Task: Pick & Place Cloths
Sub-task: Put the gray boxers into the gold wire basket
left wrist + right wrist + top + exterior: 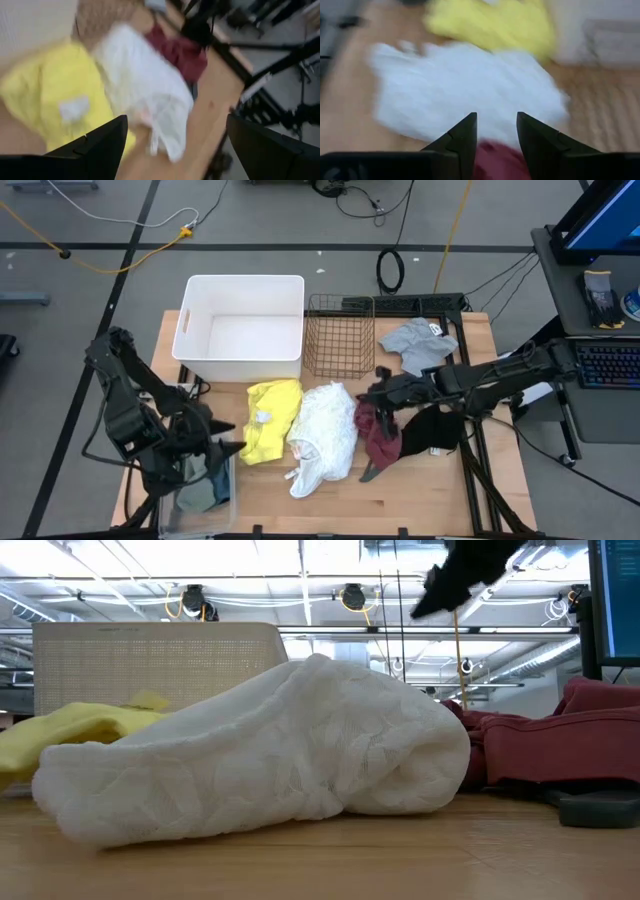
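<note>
Far left, a clear tub (196, 498) sits at the table's front corner with grey-green cloths (200, 485) already dropped in; the left gripper (222, 438) hangs just above it, fingers spread wide and nothing held. Next along, the yellow cloth (272, 420), crumpled and soft, is touched by the white cloth (325, 428), a puffy, textured heap; behind them stand a white bin (240, 328) and a wire basket (339, 334). Then the maroon cloth (377, 434), thick and folded, with the right gripper (384, 405) held over it, fingers parted partway, apparently empty; a black cloth (432, 430) and a grey cloth (418, 342) lie further right. Probably best if the maroon one gets pinched at a raised fold, not a flat edge, so it's lifted clear without the white one being dragged.
</note>
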`<state>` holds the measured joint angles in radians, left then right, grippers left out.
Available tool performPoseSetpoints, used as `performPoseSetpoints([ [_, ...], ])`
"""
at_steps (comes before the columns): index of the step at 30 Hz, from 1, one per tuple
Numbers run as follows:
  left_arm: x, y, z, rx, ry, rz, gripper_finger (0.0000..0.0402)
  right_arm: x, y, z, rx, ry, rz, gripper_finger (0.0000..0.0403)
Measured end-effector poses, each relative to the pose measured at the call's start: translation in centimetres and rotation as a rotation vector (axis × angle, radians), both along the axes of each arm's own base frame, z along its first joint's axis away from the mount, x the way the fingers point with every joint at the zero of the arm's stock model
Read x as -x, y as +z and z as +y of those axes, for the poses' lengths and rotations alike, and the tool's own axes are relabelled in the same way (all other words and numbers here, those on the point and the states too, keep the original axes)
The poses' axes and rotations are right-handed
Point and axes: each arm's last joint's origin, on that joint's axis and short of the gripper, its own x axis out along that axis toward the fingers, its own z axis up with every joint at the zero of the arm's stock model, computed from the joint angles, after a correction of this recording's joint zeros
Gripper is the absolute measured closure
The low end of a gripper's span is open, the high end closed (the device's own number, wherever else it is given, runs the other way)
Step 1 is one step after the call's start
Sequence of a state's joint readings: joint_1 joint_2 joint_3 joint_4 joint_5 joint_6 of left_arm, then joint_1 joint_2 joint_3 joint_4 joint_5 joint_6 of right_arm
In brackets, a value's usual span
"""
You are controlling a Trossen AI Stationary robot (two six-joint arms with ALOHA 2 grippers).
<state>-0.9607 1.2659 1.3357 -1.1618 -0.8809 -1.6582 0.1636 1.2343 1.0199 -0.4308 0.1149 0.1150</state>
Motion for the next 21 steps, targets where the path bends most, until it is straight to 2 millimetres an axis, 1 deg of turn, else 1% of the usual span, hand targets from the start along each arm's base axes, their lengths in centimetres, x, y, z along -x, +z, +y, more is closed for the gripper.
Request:
performPoseSetpoints([
  [2,0.0,0.2,0.2,-0.049,0.016,-0.044,0.0058,0.4,-0.5,-0.9,0.003,-0.098,0.063,0.027],
  [5,-0.1,0.3,0.3,-0.094,0.028,-0.075,0.0058,1.0,-1.1,-2.4,-0.021,-0.192,0.164,0.027],
  [10,-0.3,0.3,0.5,-0.113,0.035,-0.074,0.0055,2.2,-2.0,-4.6,-0.05,-0.335,0.311,0.027],
  [14,-0.5,0.3,0.7,-0.128,0.041,-0.069,0.0055,2.8,-2.2,-6.3,-0.053,-0.413,0.369,0.027],
  [21,-0.9,0.3,1.1,-0.13,0.066,-0.067,0.0055,3.7,-2.3,-9.7,-0.01,-0.579,0.399,0.027],
])
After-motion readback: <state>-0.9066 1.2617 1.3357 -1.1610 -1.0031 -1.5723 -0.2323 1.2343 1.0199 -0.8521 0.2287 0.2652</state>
